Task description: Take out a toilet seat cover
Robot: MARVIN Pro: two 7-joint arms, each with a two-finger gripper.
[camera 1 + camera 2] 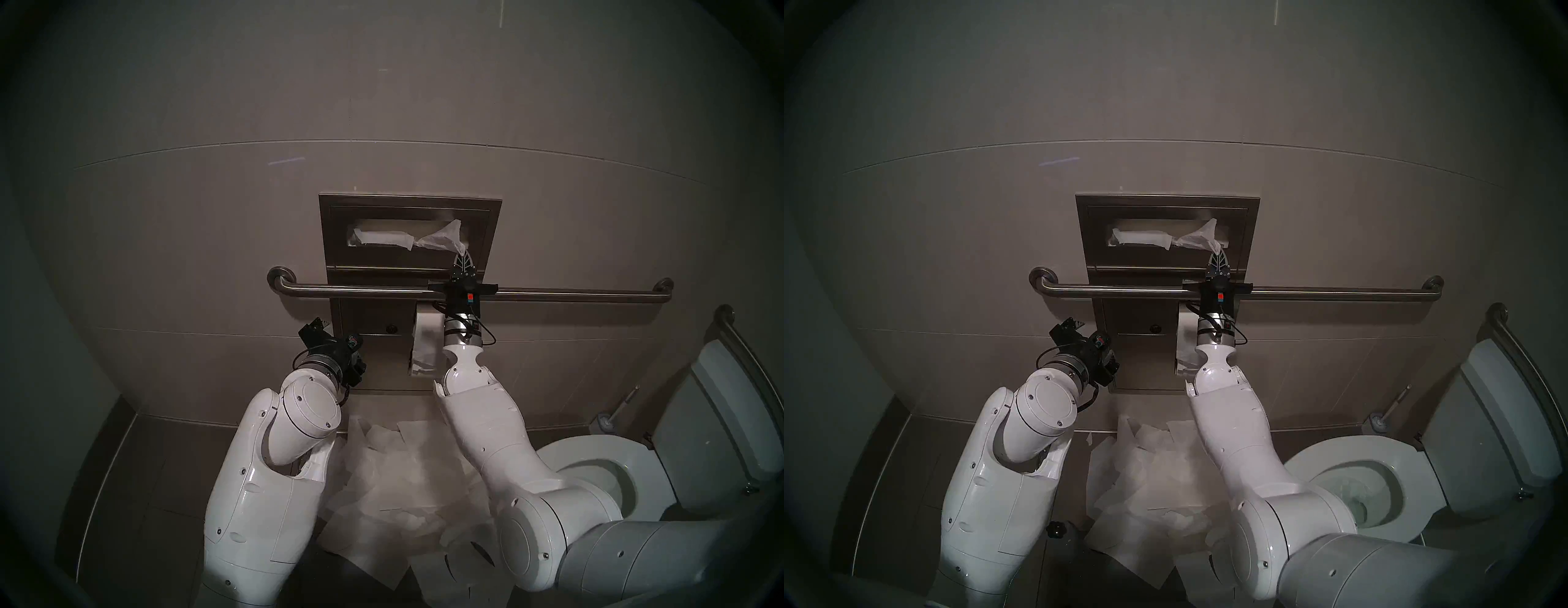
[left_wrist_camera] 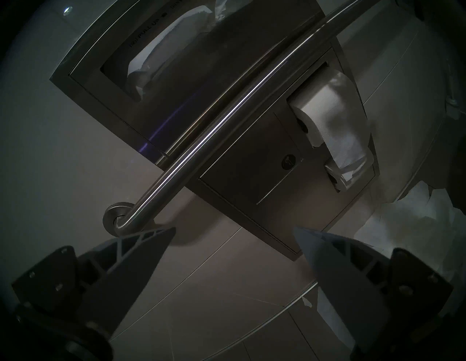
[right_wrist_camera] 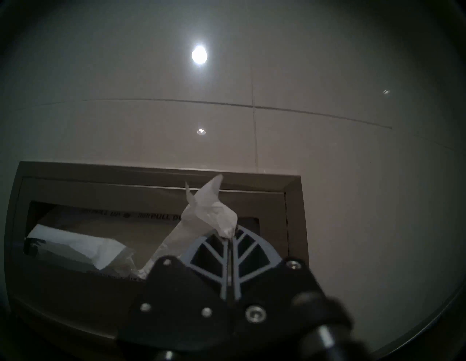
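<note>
One corner of the toilet seat cover (image 3: 209,214) is pinched tight in my right hand (image 3: 230,233) at the dispenser (image 3: 151,174) slot's right end, so it slides out. My left hand (image 2: 234,232) waits wide below.

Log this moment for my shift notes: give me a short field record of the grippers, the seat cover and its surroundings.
right gripper: shut on a crumpled corner of the toilet seat cover
toilet seat cover: partly pulled out of the dispenser slot, rest inside
left gripper: open, holding nothing, below the grab bar
toilet paper roll: untouched, in its holder under the bar
floor: loose white sheets piled between the arms
toilet: to the robot's right
</note>
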